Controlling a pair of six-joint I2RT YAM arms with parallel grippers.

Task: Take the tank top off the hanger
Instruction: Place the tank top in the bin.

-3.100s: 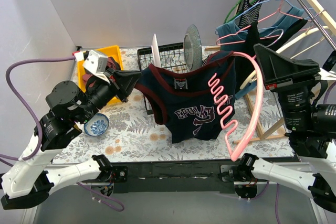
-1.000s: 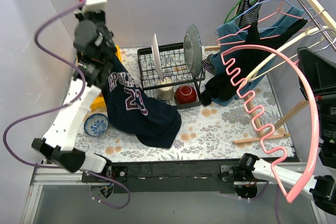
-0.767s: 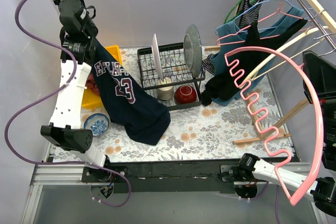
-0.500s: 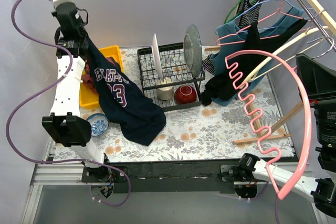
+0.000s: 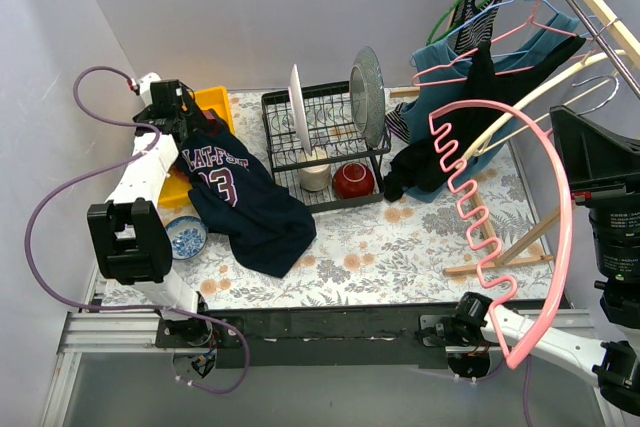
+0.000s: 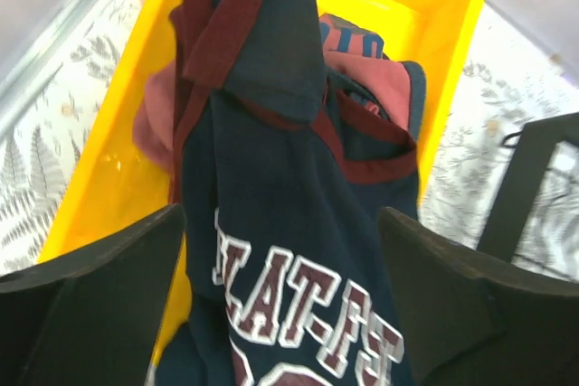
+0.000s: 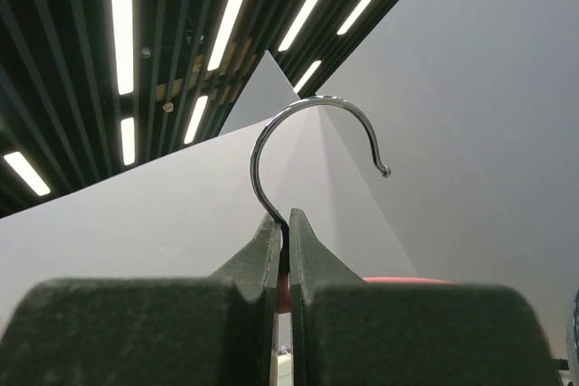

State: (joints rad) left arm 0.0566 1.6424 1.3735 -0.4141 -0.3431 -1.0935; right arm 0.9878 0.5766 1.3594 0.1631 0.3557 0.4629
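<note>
A wire dish rack [image 5: 330, 107] stands at twelve o'clock, a yellow bin [image 5: 215, 99] at ten, a blue bowl [image 5: 187, 237] at eight, and hung clothes [image 5: 470, 97] at two.

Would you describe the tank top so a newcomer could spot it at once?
Find the yellow bin at the table's far left. Spilling from it onto the table is the tank top: navy, maroon-trimmed, with white lettering, unlike the unlettered tops hanging at right.

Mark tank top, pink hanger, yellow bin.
tank top [image 5: 250, 212], top external view, middle of the navy body below the number print.
pink hanger [image 5: 520, 355], top external view, lower end of the outer arc.
yellow bin [image 6: 95, 155], left wrist view, left wall.
</note>
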